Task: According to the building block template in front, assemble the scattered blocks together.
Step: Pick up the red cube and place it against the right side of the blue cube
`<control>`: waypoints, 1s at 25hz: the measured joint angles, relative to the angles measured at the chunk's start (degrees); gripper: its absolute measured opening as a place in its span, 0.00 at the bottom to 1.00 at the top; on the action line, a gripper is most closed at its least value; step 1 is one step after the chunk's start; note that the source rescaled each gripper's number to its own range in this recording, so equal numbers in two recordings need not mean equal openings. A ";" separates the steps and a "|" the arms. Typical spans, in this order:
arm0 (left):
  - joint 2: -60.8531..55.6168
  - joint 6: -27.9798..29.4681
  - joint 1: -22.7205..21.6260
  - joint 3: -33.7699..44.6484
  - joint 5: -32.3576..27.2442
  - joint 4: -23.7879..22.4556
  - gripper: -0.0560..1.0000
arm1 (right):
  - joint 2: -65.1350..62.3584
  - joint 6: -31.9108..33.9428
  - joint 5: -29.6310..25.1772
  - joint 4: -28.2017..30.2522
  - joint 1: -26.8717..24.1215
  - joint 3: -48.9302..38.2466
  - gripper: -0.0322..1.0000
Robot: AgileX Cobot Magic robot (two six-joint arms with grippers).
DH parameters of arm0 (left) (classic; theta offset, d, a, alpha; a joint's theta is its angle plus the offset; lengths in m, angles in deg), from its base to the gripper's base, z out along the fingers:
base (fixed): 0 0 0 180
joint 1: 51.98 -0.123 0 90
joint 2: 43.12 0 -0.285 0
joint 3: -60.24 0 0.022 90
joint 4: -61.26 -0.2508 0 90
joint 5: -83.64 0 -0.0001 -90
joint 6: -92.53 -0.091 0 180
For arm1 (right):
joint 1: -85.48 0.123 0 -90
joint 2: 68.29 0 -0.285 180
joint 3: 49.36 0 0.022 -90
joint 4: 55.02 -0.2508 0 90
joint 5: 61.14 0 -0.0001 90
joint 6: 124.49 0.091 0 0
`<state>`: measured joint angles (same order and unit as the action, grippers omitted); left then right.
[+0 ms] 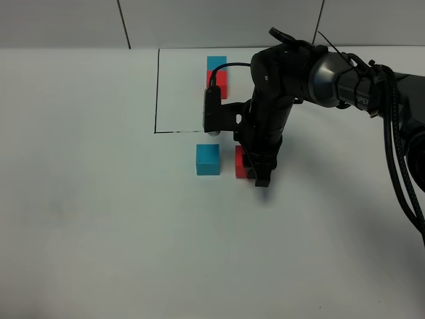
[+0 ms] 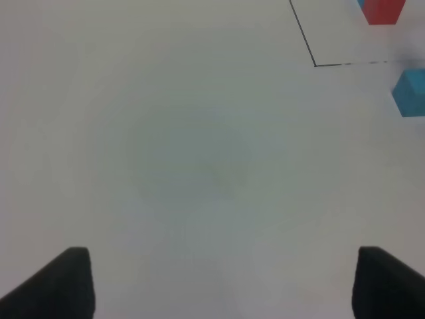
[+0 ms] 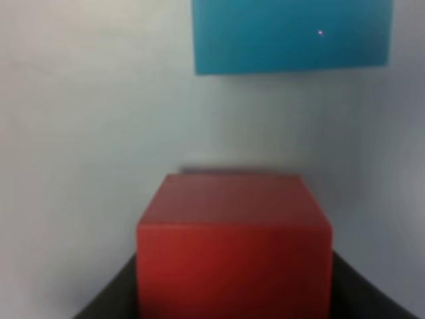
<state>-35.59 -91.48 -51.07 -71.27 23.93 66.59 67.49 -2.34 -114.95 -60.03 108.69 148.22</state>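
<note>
Two scattered blocks: red cube (image 1: 241, 161) and cyan cube (image 1: 208, 159), plain, matte, sharp-edged.
Red cube: sat on the smooth white table (image 1: 99, 199), clamped between the right gripper's (image 1: 256, 176) fingers.
Cyan cube: near the red one, not touching.
Template (image 1: 217, 76): joined cyan-red pair inside a thin black outline (image 1: 157, 93), farther back.
Left gripper (image 2: 222, 286): fingers spread wide, holding nothing.

Bends right arm (image 1: 282, 86) down, clamps right pincer (image 1: 255, 176) on red cube (image 3: 234, 246); holds left pincer (image 2: 222, 286) spread wide.
</note>
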 joint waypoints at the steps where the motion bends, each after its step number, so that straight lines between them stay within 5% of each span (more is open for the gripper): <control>1: 0.00 0.00 0.00 0.00 0.00 0.00 0.87 | 0.00 0.00 0.29 0.00 0.00 0.04 0.03; 25: 0.00 0.00 0.00 0.00 0.00 0.00 0.87 | 4.00 -0.24 1.94 -2.43 -0.05 3.28 0.03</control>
<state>-35.59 -91.48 -51.07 -71.27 23.93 66.59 71.49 -2.58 -113.01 -62.46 108.64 151.50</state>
